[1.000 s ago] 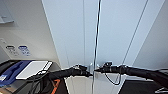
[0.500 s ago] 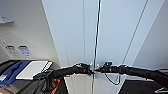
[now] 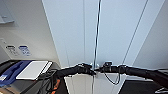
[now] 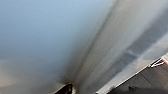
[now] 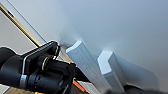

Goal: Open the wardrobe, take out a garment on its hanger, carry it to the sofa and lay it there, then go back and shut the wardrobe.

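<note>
A tall white wardrobe [image 3: 110, 37] stands straight ahead of the robot and takes up most of the head view. Its two full-height doors meet at a thin dark vertical seam, and they look closed or very nearly closed.

Both black robot arms reach in to that seam at about the same height, low on the doors. The left gripper [image 3: 88, 69] sits just to the left of the seam, against or very near the left door. The right gripper [image 3: 101, 69] sits just to the right of the seam, close to the right door, with a thin black cable looping down beneath it. The two grippers almost meet at the seam. It cannot be told from any view whether either gripper's fingers are spread or closed, or whether either has hold of anything.

In the right wrist view, two small white vertical handles [image 5: 82, 58] stand out from the door surface side by side, and the left gripper [image 5: 53, 53] shows dark right beside the nearer one. The left wrist view looks along the pale door panel at very close range.

To the left of the wardrobe is a plain pale wall [image 3: 27, 32] carrying two small label-like signs [image 3: 24, 50]. Lower left of the wardrobe, a flat white board [image 3: 33, 70] lies on a dark surface beside something blue [image 3: 12, 71].
</note>
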### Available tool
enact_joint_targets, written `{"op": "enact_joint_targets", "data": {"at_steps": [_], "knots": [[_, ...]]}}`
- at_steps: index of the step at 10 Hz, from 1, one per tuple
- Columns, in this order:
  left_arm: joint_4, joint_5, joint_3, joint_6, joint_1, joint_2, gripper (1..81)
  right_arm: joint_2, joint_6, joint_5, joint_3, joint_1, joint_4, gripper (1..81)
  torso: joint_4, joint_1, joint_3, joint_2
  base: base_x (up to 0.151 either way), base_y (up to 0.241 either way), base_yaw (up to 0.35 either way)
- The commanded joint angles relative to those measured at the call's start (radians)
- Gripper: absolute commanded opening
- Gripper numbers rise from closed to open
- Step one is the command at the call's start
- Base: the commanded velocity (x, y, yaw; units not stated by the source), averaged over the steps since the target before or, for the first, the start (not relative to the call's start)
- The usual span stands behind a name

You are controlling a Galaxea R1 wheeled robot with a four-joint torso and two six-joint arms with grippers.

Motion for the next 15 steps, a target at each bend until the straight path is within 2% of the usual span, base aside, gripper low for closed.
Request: {"op": "enact_joint_targets", "data": {"at_steps": [1, 3, 4, 7, 10, 12, 15], "knots": [[0.011, -0.082, 0.082, 0.01, -0.183, 0.064, 81.1, 0.028, 0.013, 0.001, 0.072, 0.14, 0.009, 81.1, 0.0, 0.0, 0.0, 0.0, 0.0, 0.0, 0.0], [0.008, -0.085, 0.275, 0.008, -0.157, 0.011, 81.1, 0.017, 0.019, 0.027, 0.151, 0.094, 0.009, 81.1, 0.0, 0.0, 0.0, 0.0, 0.0, 0.0, 0.0], [0.008, -0.111, 0.369, 0.01, -0.129, -0.026, 81.1, 0.009, 0.019, 0.043, 0.191, 0.069, 0.009, 81.1, 0.0, 0.0, 0.0, 0.0, 0.0, 0.0, 0.0], [0.01, -0.137, 0.637, 0.008, -0.037, -0.175, 81.1, -0.044, 0.018, 0.096, 0.318, -0.02, -0.002, 81.1, 0.0, 0.002, 0.0, 0.0, 0.0, 0.0, 0.0], [0.028, -0.157, 0.922, 0.013, 0.064, -0.388, 81.1, -0.101, 0.007, 0.11, 0.427, -0.098, -0.005, 81.1, 0.0, 0.003, 0.0, 0.001, 0.0, 0.0, 0.0], [0.106, -0.164, 1.067, 0.013, 0.17, -0.541, 81.1, -0.173, 0.002, 0.11, 0.516, -0.136, -0.006, 81.1, 0.0, 0.003, 0.0, 0.002, 0.0, 0.0, 0.0], [0.186, -0.165, 1.288, 0.011, 0.28, -0.75, 81.1, -0.293, -0.004, 0.099, 0.685, -0.208, -0.095, 81.1, 0.0, 0.003, 0.0, 0.002, 0.0, 0.0, 0.0]]}}
